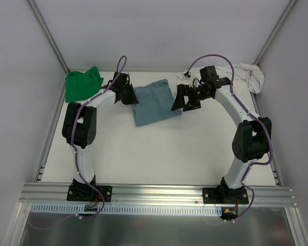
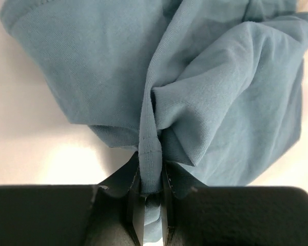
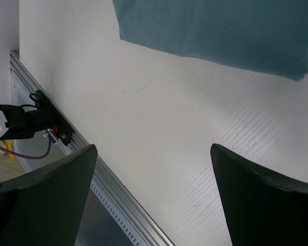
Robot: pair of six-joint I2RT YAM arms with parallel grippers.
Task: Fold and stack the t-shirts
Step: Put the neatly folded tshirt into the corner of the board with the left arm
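The slate-blue t-shirt (image 1: 154,101) lies roughly folded at the back middle of the table. My left gripper (image 1: 132,97) is shut on its left edge; in the left wrist view a hemmed fold of the blue t-shirt (image 2: 220,87) is pinched in my left gripper (image 2: 150,177). My right gripper (image 1: 183,102) hangs open just right of the blue shirt, its fingers wide apart with nothing between them (image 3: 153,169); the blue t-shirt (image 3: 220,31) shows beyond them. The green t-shirt (image 1: 82,83) lies folded at the back left. The cream t-shirt (image 1: 246,77) is heaped at the back right.
White walls with metal posts (image 1: 49,36) close in the table on three sides. An aluminium rail (image 1: 159,193) runs along the near edge, carrying both arm bases. Bare white tabletop (image 1: 159,154) spreads in front of the shirts.
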